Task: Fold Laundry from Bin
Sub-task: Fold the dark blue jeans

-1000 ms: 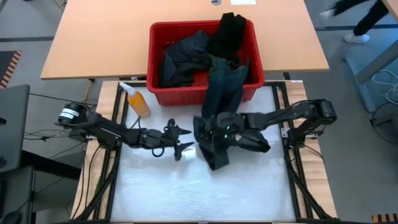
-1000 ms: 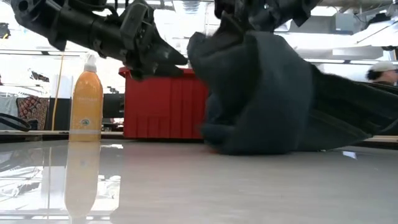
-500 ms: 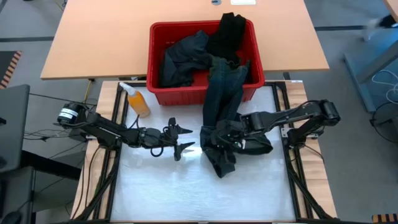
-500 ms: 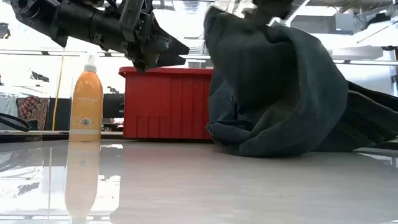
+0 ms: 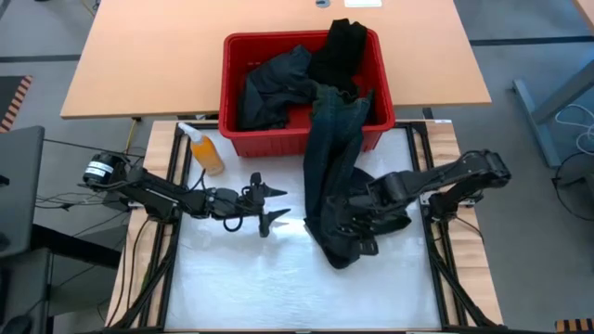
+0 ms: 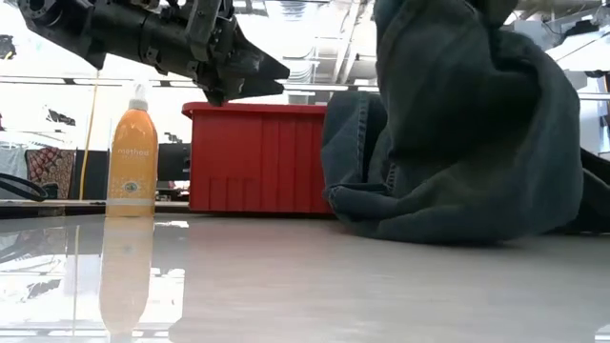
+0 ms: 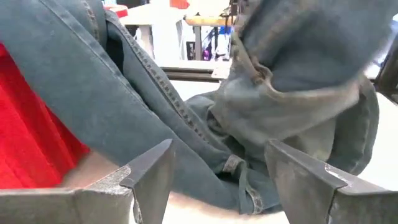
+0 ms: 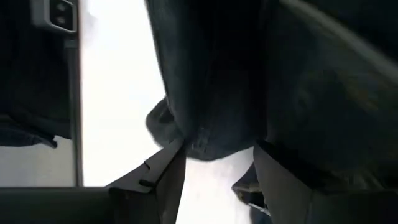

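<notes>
**Jeans half out of the bin, with a snag waiting at the rim**

The jeans [image 5: 336, 176] hang from inside the bin [image 5: 238, 56], over its near wall and down onto the white table [image 5: 232, 288], bunching in a heap right of the table's middle. The right gripper [image 5: 357, 221] sits in that heap with denim between its fingers, but it is part open, not clenched on the jeans, though the cloth hides the tips. The left gripper [image 5: 269, 204] hovers just beside the heap, toward the table's left edge, with its jaws spread and empty.

The main risk is the stretch draped over the rim. If the right arm pulls toward the near edge, the denim may catch on the bin's wall and drag or tip the bin, or tow out the other dark garments [image 5: 278, 88] and the black piece [image 5: 339, 46] lying against it. The right gripper has no closed grip on the jeans, so a layer could slip free.

An orange bottle [image 5: 202, 147] stands near the bin's near-left corner, close to the left arm; a wide swing there could knock it over. Nothing else lies between the left gripper and the heap.
</notes>
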Robot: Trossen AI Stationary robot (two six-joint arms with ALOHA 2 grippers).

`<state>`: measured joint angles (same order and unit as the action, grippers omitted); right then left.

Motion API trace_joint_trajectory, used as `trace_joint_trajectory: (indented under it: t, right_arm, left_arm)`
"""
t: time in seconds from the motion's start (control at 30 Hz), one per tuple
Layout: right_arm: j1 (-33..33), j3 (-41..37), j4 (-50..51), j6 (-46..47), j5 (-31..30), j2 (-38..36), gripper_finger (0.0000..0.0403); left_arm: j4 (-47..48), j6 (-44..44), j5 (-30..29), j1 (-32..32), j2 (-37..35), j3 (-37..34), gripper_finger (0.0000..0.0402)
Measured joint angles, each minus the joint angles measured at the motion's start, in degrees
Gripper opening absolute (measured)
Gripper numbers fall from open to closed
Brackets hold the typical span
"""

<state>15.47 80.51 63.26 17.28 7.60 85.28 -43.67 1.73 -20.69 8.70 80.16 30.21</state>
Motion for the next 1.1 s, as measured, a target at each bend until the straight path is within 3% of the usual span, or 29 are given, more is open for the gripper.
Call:
trace_joint_trajectory:
  t: [0.07, 0.17, 0.3, 0.43, 0.6, 0.8, 0.9, 1.1]
  right_arm:
    - [1.06, 0.0, -0.36, 1.38, -0.96, -1.05, 0.0212]
    - [2.89, 0.0, -2.61, 2.23, -8.52, -2.33, 0.0212]
    - [4.41, -0.02, -7.65, 2.18, -13.78, -2.49, 0.0212]
    - [6.03, -2.05, -15.83, 0.9, -19.9, -2.56, 0.0212]
    - [5.7, -6.57, -29.76, -1.7, -22.46, -1.6, 0.0212]
    - [4.97, -7.23, -33.14, -2.16, -32.76, 0.23, 0.0212]
    - [4.25, -7.23, -34.8, -3.26, -33.34, 1.29, 0.0212]
    - [3.47, -7.23, -39.4, -4.3, -33.33, 5.35, 0.0212]
  left_arm:
    - [-0.21, 0.6, 2.6, 0.03, 0.01, 0.73, 0.024]
    - [0.22, 0.93, 7.01, 0.63, 0.41, 3.31, 0.024]
    - [7.68, 0.72, 7.55, 3.34, 0.52, 8.48, 0.024]
    - [13.16, 0.65, 4.37, 6.69, 0.52, 12.65, 0.024]
    - [13.69, 3.33, -6.59, 9.7, 0.56, 13.27, 0.024]
    - [15.27, 11.39, -3.56, 10.68, 0.57, 13.21, 0.024]
    - [15.17, 12.37, -3.54, 11.32, 0.57, 13.21, 0.024]
    - [18.76, 16.91, -10.05, 11.01, 0.57, 13.21, 0.024]
